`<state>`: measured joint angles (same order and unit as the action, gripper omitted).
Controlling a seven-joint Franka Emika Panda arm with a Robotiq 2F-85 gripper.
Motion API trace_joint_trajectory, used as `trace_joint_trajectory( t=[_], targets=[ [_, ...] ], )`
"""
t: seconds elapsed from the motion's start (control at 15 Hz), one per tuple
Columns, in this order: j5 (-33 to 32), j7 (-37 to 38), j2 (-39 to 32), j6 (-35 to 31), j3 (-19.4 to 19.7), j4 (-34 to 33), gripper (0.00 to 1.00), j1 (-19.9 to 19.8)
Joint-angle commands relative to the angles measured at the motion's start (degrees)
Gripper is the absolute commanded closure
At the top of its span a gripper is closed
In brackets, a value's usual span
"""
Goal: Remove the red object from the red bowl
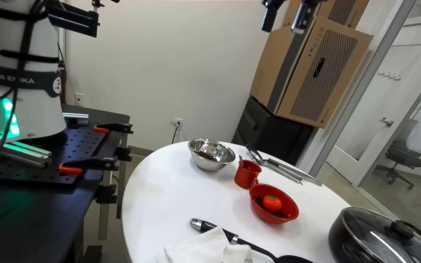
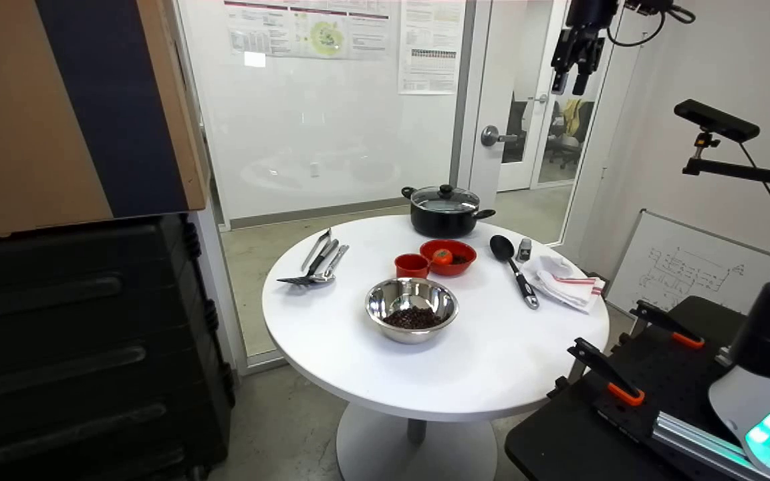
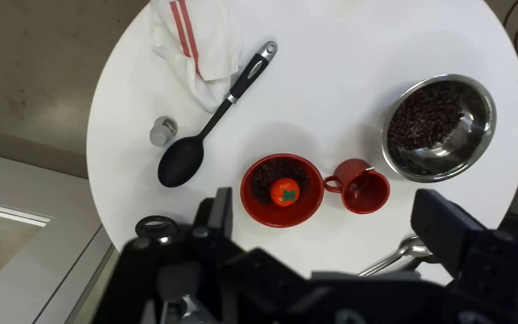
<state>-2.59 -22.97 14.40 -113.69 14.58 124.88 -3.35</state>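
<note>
The red object is a small red-orange tomato-like lump with a green mark [image 3: 284,192]. It sits on dark beans inside the red bowl [image 3: 281,217] and also shows in both exterior views [image 1: 272,203] [image 2: 442,258]. The red bowl stands upright on the white table in both exterior views [image 1: 265,215] [image 2: 453,270]. My gripper [image 3: 324,193] is wide open with nothing between its fingers. It hangs high above the table in both exterior views [image 1: 283,27] [image 2: 569,85], well apart from the bowl. In the wrist view the red bowl lies beyond the gap between the fingers.
A red mug [image 3: 353,171] with a utensil in it stands right beside the red bowl. A steel bowl of beans [image 2: 408,335], a black spoon [image 3: 181,162], a cloth [image 3: 214,49], a grey shaker [image 3: 163,130], metal utensils [image 2: 318,262] and a lidded pot [image 2: 445,220] surround them.
</note>
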Motion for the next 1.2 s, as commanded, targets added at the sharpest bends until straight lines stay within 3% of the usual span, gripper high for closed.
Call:
trace_joint_trajectory(
  t=[0.0,0.27,0.53,0.67,0.73,1.13],
  targets=[
    [1.6,3.0,-14.5,-4.7,-1.0,-9.4,0.00,-1.3],
    [3.2,9.5,-28.3,-8.6,-3.2,-18.4,0.00,-2.8],
    [1.9,15.1,-36.3,-7.2,-5.4,-24.5,0.00,-3.3],
    [1.5,16.6,-38.0,-4.8,-5.7,-27.0,0.00,-3.7],
    [1.3,15.2,-35.7,-8.3,-6.2,-22.5,0.00,-3.7],
    [0.5,16.6,-37.5,-6.7,-6.1,-25.2,0.00,-3.9]
  ],
)
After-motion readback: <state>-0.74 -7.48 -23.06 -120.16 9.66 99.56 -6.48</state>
